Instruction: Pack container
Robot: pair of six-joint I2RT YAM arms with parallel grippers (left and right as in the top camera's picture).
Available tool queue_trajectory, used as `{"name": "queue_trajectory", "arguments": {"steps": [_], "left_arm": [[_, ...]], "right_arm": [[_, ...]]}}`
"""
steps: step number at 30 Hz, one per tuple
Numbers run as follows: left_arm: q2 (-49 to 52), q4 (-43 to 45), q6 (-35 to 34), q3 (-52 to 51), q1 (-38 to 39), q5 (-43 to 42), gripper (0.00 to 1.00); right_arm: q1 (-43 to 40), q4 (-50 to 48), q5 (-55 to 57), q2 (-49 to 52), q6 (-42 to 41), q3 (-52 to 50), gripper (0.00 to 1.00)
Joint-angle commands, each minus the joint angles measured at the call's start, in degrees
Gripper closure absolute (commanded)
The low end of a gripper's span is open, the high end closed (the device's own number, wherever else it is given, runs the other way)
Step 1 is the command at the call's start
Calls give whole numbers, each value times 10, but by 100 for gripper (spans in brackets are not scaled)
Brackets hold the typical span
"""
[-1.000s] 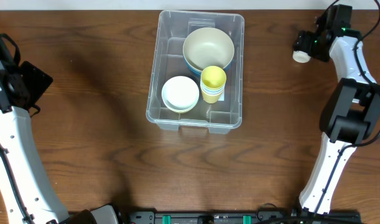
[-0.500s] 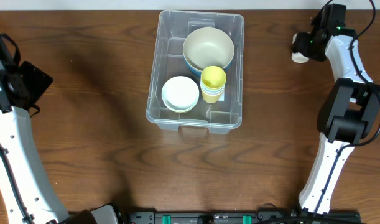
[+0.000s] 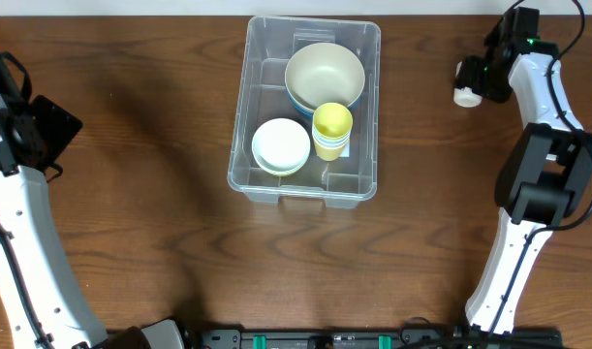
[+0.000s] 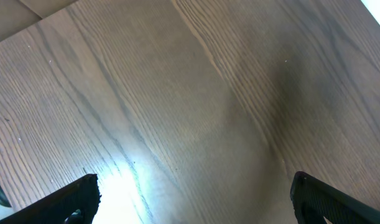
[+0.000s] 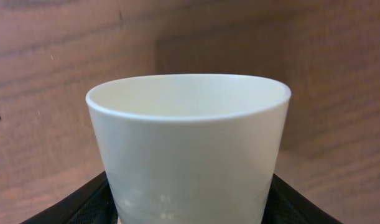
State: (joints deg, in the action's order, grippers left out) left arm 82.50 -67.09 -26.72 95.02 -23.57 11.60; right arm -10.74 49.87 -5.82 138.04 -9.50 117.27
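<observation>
The container (image 3: 255,68), a large clear bin, stands at the back centre of the table. It holds a cream bowl (image 3: 325,70) nested in a blue one, a stack of white bowls (image 3: 281,145) and a yellow cup (image 3: 332,124). To its right, my right gripper (image 3: 473,81) is shut on a white cup (image 3: 464,94). In the right wrist view the white cup (image 5: 188,149) fills the frame, with a black finger (image 5: 84,205) pressed against each side. My left gripper (image 4: 196,199) stands open over bare wood at the far left of the table, nothing between its fingers.
The right arm (image 3: 543,174) rises along the right edge and the left arm (image 3: 24,213) along the left edge. The table's back edge runs just behind the container. Wood surface lies between the container and the white cup.
My right gripper's jaws have narrowed onto the white cup, and the wrist has shifted slightly at the back right. The left arm has not moved.
</observation>
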Motion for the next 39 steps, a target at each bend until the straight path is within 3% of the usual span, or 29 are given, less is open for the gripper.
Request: {"name": "queue_trajectory", "arguments": {"steps": [1, 15, 20, 25, 30, 35, 39], "left_arm": [[0, -2, 7, 8, -3, 7, 2], [0, -2, 7, 8, -3, 7, 2], [0, -2, 7, 8, -3, 7, 2], [0, -2, 7, 8, -3, 7, 2], [0, -2, 7, 8, -3, 7, 2], [0, -2, 7, 8, -3, 7, 2], [0, -2, 7, 8, -3, 7, 2]], "right_arm": [[3, 38, 16, 6, 1, -8, 53], [36, 185, 54, 0, -12, -8, 48], [42, 172, 54, -37, -7, -7, 34], [42, 169, 53, -100, 16, -7, 15], [42, 168, 34, -155, 63, -7, 12], [40, 137, 34, -172, 122, -8, 1], [32, 123, 26, -157, 168, -8, 1]]}}
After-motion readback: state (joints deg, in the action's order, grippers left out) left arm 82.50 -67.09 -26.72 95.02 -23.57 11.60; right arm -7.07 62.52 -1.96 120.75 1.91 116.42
